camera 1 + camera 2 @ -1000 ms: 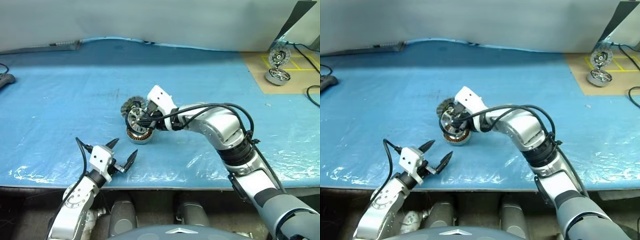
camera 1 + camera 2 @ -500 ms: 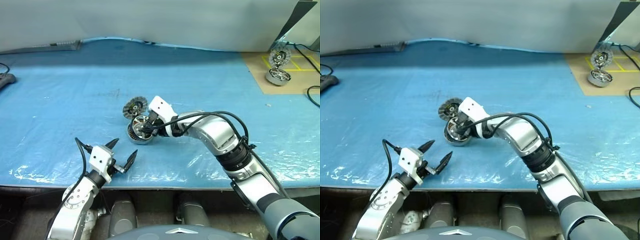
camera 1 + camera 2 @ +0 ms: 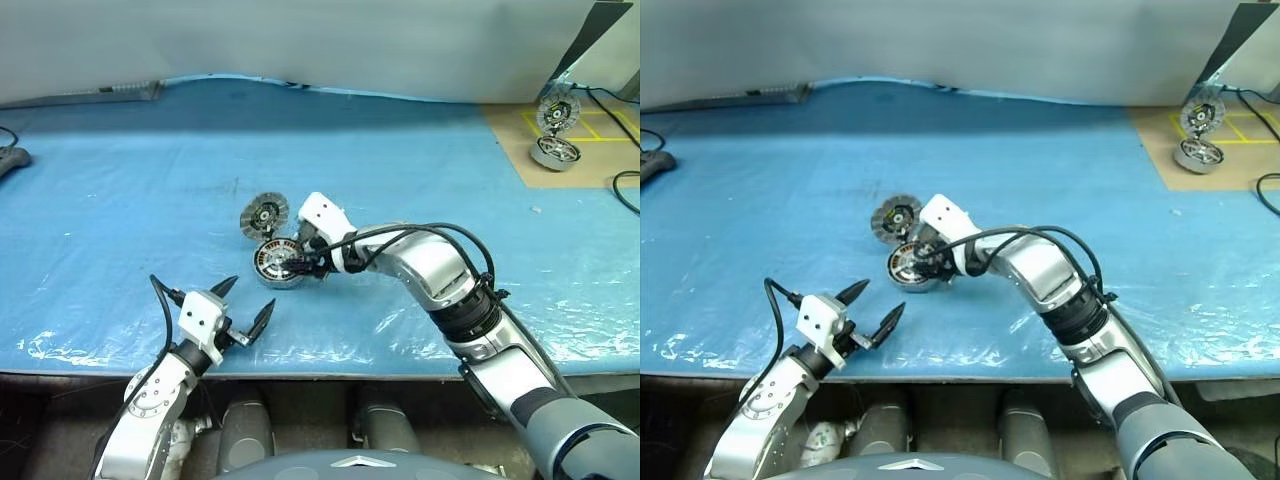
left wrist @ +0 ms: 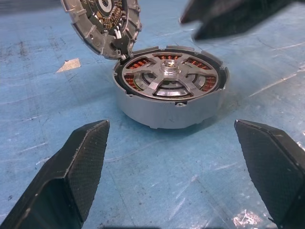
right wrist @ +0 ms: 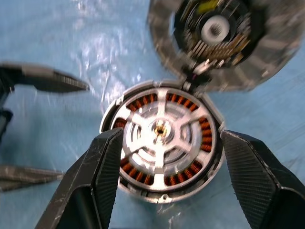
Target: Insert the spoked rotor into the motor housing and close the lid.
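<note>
Spoked rotor [image 4: 167, 76] sits seated inside the motor housing [image 3: 277, 264], copper windings visible around it. Housing rests mid-table on the blue sheet [image 3: 120, 200]. Lid [image 3: 264, 215] stands open, hinged at the housing's far-left edge. Right gripper [image 5: 164, 157] hovers over the housing, fingers apart, not gripping. Left gripper [image 3: 244, 305] near table's front edge, left of the housing, fingers wide apart, empty.
</note>
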`<state>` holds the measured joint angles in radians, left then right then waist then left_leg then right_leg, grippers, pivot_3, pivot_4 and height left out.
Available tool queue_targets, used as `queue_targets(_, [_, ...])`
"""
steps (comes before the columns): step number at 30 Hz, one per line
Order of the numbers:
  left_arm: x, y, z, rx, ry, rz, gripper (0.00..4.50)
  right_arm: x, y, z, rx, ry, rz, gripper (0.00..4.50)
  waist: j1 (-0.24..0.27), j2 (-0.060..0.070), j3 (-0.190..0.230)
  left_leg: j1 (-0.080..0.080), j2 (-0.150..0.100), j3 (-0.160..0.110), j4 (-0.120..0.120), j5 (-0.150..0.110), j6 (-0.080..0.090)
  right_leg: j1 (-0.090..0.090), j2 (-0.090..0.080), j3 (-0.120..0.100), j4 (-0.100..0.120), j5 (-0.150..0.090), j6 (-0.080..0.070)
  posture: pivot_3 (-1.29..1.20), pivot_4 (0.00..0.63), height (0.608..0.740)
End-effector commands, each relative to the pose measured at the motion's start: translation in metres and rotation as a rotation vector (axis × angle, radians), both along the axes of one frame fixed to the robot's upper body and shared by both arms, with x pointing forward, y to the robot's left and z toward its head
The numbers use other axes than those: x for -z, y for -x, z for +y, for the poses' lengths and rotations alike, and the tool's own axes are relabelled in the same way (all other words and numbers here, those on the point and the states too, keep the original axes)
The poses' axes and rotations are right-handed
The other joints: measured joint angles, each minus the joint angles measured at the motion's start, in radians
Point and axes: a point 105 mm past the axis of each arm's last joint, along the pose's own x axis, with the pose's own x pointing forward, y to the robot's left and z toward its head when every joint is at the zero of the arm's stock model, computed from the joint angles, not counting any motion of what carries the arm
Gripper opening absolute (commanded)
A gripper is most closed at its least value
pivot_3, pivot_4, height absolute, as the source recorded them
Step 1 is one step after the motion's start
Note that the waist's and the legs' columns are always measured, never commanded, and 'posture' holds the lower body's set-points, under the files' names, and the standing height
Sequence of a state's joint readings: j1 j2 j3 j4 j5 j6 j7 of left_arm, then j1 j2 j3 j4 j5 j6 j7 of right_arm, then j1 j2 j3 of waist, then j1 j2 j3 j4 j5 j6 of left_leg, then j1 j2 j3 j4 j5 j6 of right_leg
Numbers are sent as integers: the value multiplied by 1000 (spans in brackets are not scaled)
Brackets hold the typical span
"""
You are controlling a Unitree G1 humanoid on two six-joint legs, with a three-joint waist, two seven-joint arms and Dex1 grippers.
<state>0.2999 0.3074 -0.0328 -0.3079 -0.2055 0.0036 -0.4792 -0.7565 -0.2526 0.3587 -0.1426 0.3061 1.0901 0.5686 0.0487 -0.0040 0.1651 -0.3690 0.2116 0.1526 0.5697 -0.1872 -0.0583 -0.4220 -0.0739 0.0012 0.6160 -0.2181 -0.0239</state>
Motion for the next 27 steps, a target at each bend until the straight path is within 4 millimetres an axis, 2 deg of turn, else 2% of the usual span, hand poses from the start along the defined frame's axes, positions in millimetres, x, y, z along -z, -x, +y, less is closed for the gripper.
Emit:
queue_targets(1, [-12,1,-1,7,0,-51,4500,-24,-1,0,11,-161,-59,2486,0,0,0,0,0,0,0,0,0,0,0,0,0,0,0,0,150,740])
queue_targets(5, [-13,0,0,9,-1,-50,4500,-3,2,0,32,-203,-64,1061,2,-2,-1,0,0,0,0,0,0,0,0,0,0,0,0,0,150,740])
queue_targets(8, [-13,-1,0,14,0,-51,4500,17,1,10,36,-196,-68,14,-2,-2,-1,0,0,0,0,0,0,0,0,0,0,0,0,0,150,740])
queue_targets(14, [-15,-3,1,17,-1,-58,4500,37,-5,21,48,-192,-69,14,-7,-2,-1,0,1,0,1,0,0,0,0,0,2,0,0,0,150,740])
queue_targets(19, [-19,-5,6,-8,-2,-74,4500,62,5,16,-7,-120,-20,14,-5,-2,-1,-1,0,0,1,0,0,0,0,-1,1,0,0,0,150,740])
queue_targets(22, [-22,-5,10,-28,0,-88,4500,62,3,13,10,-136,-17,14,-5,-2,-1,0,1,0,1,0,0,0,0,0,1,0,0,0,150,740])
queue_targets(27, [-29,-5,21,-59,44,-85,4500,47,-3,9,33,-202,-24,14,-5,-2,-1,0,1,0,2,0,0,0,0,0,2,0,0,0,150,740])
